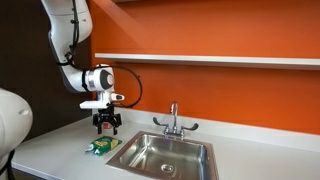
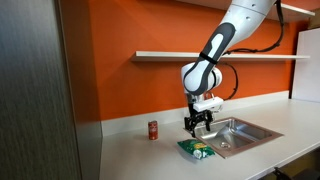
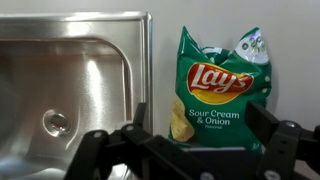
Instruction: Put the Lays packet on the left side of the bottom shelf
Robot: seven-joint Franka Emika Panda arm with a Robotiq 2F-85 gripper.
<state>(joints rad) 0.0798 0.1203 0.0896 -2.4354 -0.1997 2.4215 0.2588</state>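
The green Lays packet [image 3: 217, 88] lies flat on the white counter beside the sink, labelled Sour Cream & Onion. It also shows in both exterior views [image 1: 100, 146] [image 2: 198, 149]. My gripper [image 3: 200, 125] hangs open just above it, one finger on each side of the bag's lower end, empty. In both exterior views the gripper [image 1: 106, 126] [image 2: 197, 127] hovers a little above the packet. The bottom shelf [image 1: 200, 59] [image 2: 215, 56] is a long white board on the orange wall, well above the counter.
A steel sink [image 1: 165, 155] [image 2: 240, 132] [image 3: 70, 85] with a faucet [image 1: 174, 119] sits right next to the packet. A red soda can [image 2: 153, 130] stands on the counter near the wall. A grey cabinet side [image 2: 40, 90] rises at the counter's end.
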